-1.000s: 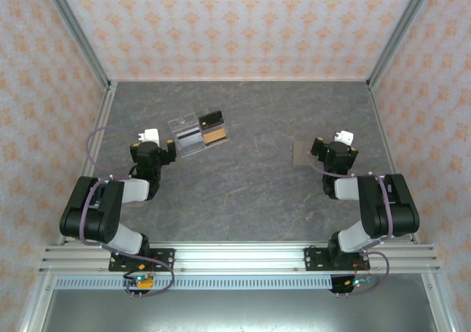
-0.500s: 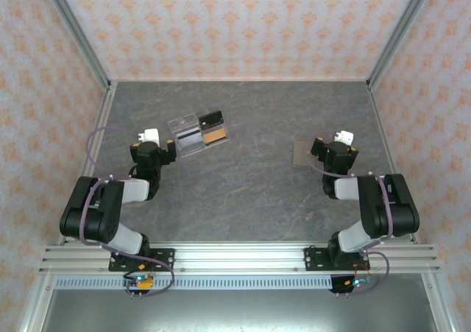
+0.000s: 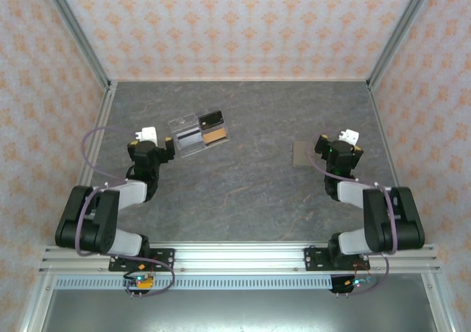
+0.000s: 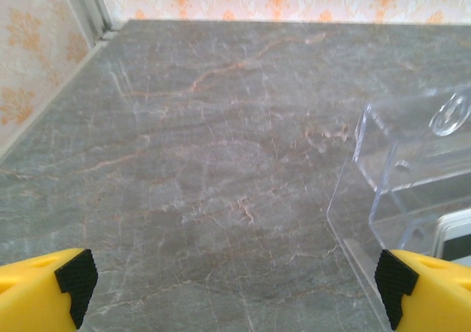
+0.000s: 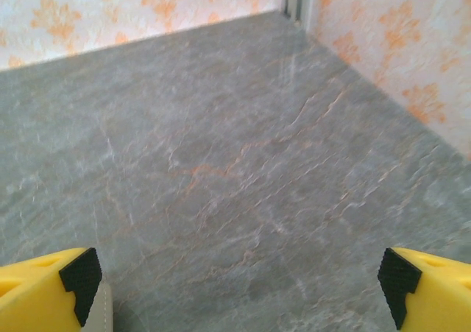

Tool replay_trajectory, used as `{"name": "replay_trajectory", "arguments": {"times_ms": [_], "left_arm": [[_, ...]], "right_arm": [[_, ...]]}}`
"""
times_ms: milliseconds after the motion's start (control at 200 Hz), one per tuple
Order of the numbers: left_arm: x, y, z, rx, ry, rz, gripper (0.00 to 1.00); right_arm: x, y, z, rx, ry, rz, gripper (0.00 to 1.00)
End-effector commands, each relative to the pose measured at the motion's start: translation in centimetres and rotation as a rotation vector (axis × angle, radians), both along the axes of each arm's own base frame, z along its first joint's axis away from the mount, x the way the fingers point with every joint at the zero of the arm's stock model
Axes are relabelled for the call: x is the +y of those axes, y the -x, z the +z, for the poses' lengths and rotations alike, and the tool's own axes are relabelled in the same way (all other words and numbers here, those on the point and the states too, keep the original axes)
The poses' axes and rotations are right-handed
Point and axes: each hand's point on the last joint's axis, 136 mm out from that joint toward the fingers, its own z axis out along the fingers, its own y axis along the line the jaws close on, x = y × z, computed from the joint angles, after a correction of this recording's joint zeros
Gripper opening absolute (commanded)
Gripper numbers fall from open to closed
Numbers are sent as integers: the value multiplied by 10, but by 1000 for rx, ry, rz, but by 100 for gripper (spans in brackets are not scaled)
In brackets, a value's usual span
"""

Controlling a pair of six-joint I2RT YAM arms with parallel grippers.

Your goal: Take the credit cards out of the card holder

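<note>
From the overhead cam I get the whole layout: a tan square lies flat on the grey bench, right of centre. The card holder, a clear plastic tray with black and tan pieces, sits on the left half. The wrist cams don't give me that. The left one looks past the left tool, yellow fingers with black pads spread wide and nothing between them. It shows a corner of the tray just by the right finger, plus bare stone running to the left wall's edge. The right one has the right tool spread just as wide with nothing in it, pointing at the far right corner where the patterned walls meet. There's a pale sliver by its left pad, can't tell what it is. Loads of open bench in the middle and toward the back. The right arm is fairly near the right wall. The card holder sits just beside the left tool on its right, not between the fingers, and well apart from the right tool.
</note>
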Motion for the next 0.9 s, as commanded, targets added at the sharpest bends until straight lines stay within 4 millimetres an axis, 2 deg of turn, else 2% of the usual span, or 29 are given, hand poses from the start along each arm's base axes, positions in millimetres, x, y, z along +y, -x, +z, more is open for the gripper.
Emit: {"name": "replay_trajectory", "arguments": {"times_ms": [0, 85, 160, 240, 305, 415, 596, 761, 896], "left_arm": [[9, 9, 26, -6, 21, 55, 100], [10, 16, 46, -12, 74, 81, 100], [8, 23, 65, -5, 133, 94, 100], [1, 28, 81, -2, 201, 75, 100], [5, 34, 88, -10, 272, 141, 100], [-3, 33, 91, 26, 381, 155, 100], [-31, 25, 88, 58, 535, 64, 100], [-54, 24, 81, 106, 549, -4, 100], [-74, 25, 75, 135, 546, -57, 100]], "right_arm": [[-18, 8, 31, -10, -13, -122, 99], [-25, 13, 49, 27, -76, -201, 99], [-20, 14, 58, 122, -113, -196, 99], [-12, 14, 57, 208, -161, -182, 99], [0, 11, 55, 256, -237, -152, 99], [37, 2, 35, 377, -400, -13, 99], [76, -3, -13, 525, -611, 68, 85], [88, -4, -50, 625, -681, 61, 70], [94, -8, -63, 677, -635, 64, 65]]}}
